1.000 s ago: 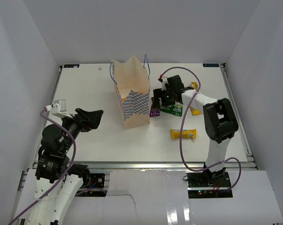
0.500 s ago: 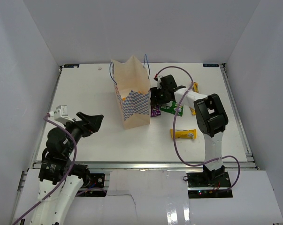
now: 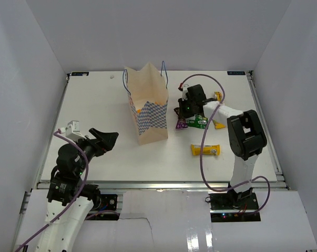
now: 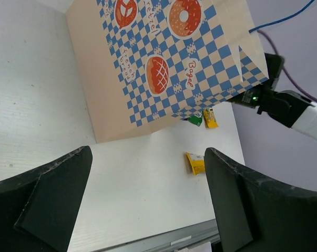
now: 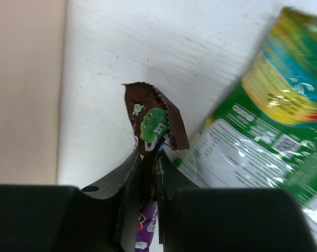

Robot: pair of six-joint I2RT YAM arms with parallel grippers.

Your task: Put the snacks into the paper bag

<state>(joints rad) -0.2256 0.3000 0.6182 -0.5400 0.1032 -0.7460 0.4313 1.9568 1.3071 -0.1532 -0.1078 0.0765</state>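
Dark purple bar (image 5: 155,123) pinched thinly by right gripper (image 5: 149,157); risked slipping free, or dragging green-white pouch (image 5: 242,152) lying just right of grip.

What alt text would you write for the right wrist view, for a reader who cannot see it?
The right gripper is shut on a dark snack packet, pinching its middle, with the white table behind. A green-white pouch lies at the picture's right, and the tan paper bag fills its left edge.
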